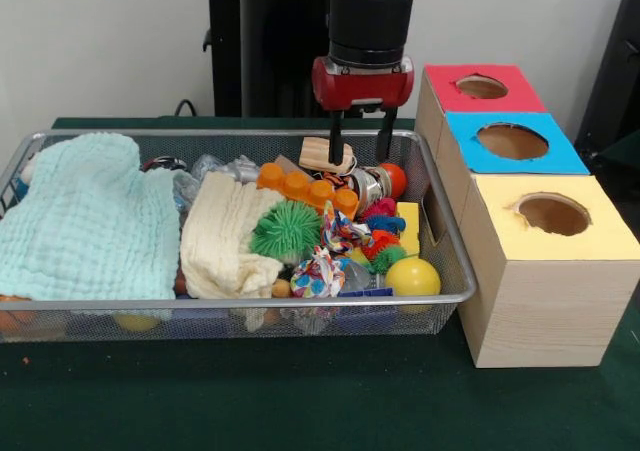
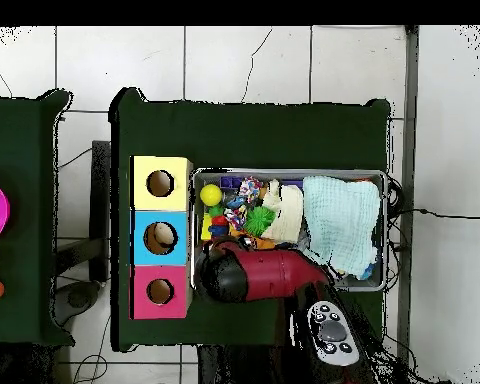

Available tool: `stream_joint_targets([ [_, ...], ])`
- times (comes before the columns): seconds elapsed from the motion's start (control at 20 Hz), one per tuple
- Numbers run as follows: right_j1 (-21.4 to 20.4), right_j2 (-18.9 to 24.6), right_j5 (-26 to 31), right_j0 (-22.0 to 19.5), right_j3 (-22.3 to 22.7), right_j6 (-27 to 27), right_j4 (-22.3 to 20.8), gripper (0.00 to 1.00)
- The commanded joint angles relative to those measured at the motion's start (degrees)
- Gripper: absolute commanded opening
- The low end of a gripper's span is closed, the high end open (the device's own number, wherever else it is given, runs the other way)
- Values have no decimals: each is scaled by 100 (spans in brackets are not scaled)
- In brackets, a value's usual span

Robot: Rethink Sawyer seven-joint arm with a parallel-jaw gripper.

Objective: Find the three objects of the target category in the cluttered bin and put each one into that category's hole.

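You find little free room in the wire bin (image 1: 452, 271): toys crowd its right half, with the orange block strip (image 1: 306, 188) and green spiky ball (image 1: 285, 229) packed close. The mint cloth (image 1: 88, 221) and cream cloth (image 1: 229, 233) cover the left. The three-hole box (image 1: 530, 241) stands just beside the bin's right wall, its tops clear from above.

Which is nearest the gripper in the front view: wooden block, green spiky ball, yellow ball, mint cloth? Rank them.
From the gripper:
1. Wooden block, right at the fingertips, far side of the bin.
2. Green spiky ball, mid-bin.
3. Yellow ball, near corner by the boxes.
4. Mint cloth, opposite end.
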Motion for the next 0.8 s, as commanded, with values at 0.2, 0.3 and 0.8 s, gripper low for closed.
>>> stream_joint_targets([
  [0.2, 363, 327, 106, -335, -741, 527, 141, 100],
  [0.3, 369, 413, 116, -462, -735, 428, 101, 100],
  [0.8, 925, 193, -11, -294, -1048, 629, 18, 100],
])
